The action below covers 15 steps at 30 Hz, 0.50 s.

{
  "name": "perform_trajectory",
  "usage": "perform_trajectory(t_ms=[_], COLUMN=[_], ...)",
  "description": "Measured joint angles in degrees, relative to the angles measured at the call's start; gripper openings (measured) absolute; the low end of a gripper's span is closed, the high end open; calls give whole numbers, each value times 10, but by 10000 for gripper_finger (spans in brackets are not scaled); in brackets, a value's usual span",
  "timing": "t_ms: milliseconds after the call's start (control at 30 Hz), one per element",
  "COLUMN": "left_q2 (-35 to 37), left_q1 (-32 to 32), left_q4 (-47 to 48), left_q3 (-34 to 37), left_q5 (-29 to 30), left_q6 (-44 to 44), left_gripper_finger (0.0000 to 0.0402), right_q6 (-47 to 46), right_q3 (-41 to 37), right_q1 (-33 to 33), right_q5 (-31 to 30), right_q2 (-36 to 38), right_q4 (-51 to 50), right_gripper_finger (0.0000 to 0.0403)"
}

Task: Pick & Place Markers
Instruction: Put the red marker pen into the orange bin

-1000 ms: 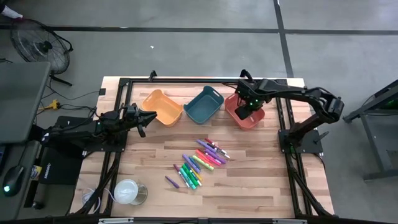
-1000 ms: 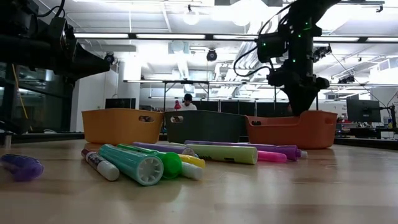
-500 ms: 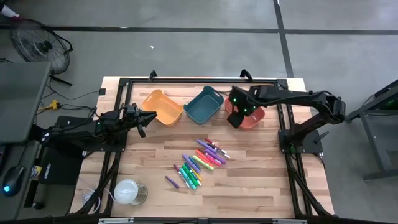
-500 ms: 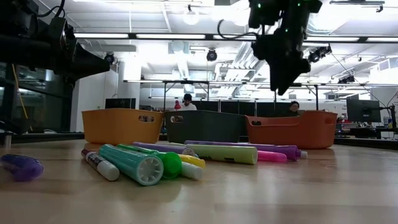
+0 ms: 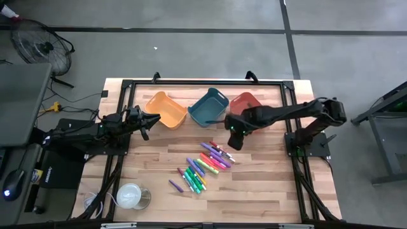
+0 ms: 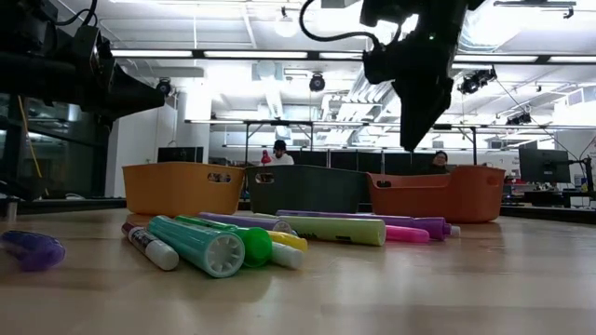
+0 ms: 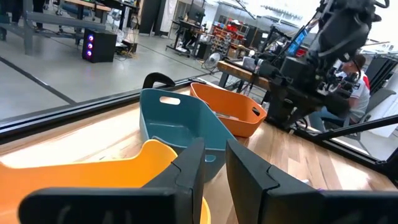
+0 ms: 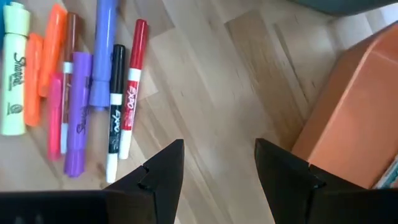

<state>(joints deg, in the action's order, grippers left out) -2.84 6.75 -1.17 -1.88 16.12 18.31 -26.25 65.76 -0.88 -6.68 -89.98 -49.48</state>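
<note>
Right gripper point(image 5: 231, 137): has left the red bin point(image 5: 254, 103), fingers open and empty, above the markers point(image 5: 205, 166).
Left gripper point(image 5: 151, 119): idle, fingers nearly closed, empty.
Meaning: next pick.

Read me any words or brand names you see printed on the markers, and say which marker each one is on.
"Sharpie": on the pale yellow highlighter.
"EXPO": on the thin red marker.
"EXPO": on the thin black marker.
Purple marker: dark script, too blurred to read.
Other markers: no legible text.
</note>
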Motion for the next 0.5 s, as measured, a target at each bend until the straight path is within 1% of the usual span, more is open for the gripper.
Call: perform_trajectory(t_ms=[100, 233, 400, 500], left_q2=[0, 0, 0, 0], left_q1=[0, 0, 0, 0], left_q4=[0, 0, 0, 0], left_q3=[0, 0, 0, 0], left_q5=[0, 0, 0, 0], left_q6=[0, 0, 0, 0], left_gripper_finger=[62, 62, 62, 62], right_q6=[-20, -49, -46, -61], right_q3=[0, 6, 20, 26], right_q1=[14, 26, 38, 44], right_q5=[7, 44, 76, 80], right_q2=[-21, -55, -98, -119], right_q4=[24, 59, 90, 103], right_gripper_finger=[183, 185, 183, 185])
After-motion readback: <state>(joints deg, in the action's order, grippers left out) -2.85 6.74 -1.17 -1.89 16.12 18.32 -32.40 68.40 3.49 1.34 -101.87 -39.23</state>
